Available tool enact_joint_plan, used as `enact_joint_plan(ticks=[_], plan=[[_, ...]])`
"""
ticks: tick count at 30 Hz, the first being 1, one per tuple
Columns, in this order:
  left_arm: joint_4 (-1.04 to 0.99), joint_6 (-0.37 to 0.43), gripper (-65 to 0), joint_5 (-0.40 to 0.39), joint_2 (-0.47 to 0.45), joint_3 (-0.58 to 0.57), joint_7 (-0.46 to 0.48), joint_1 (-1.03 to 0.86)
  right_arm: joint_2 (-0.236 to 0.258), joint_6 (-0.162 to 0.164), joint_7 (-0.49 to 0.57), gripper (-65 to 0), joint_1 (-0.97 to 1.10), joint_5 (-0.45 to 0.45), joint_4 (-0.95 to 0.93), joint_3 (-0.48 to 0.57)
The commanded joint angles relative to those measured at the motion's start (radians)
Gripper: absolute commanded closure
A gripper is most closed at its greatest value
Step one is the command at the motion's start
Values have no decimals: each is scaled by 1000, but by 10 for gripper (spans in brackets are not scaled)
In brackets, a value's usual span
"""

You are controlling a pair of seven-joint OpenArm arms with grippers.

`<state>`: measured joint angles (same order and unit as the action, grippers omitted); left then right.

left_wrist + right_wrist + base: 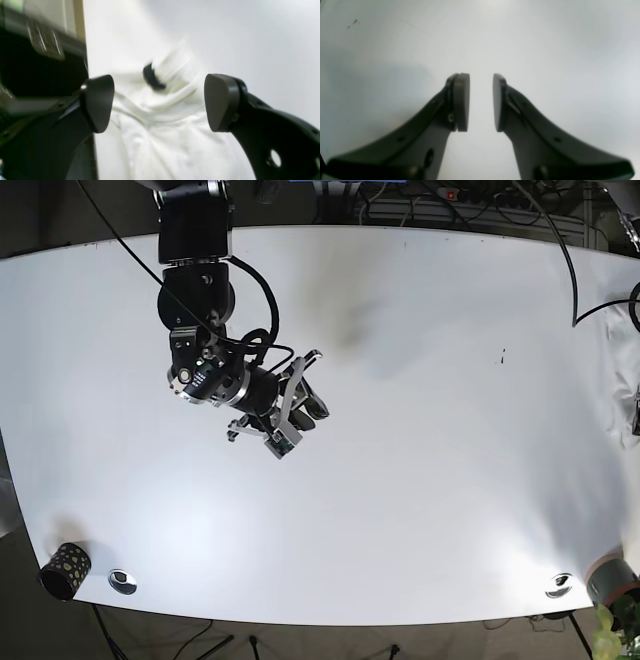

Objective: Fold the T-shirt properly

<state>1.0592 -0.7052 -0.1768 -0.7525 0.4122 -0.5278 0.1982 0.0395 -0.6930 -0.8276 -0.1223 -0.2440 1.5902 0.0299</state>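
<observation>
White T-shirt (165, 117) shows in the left wrist view, bunched with its collar up at the table (420, 460) edge; partly visible in the base view, it lies at the far right side. Left gripper (159, 102) fingers spread wide above the collar, holding nothing; right gripper (481, 102) fingers narrowly parted, empty, over bare table at left. Judgement: pinch one layer near the collar, drag the shirt inward and flatten it before creasing.
</observation>
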Motion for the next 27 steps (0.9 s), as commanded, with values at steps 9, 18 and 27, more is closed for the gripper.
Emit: enact_joint_plan(ticks=[9,18,27], plan=[[408,46,-522,12,232,86,-62,-69,66,5,63,-144,-40,-13,22,-32],[436,345,-522,101,408,-171,338,-154,164,269,385,-144,16,47,14,-29],[461,483,-522,194,543,-293,496,-279,148,387,750,-149,151,315,-7,-115]])
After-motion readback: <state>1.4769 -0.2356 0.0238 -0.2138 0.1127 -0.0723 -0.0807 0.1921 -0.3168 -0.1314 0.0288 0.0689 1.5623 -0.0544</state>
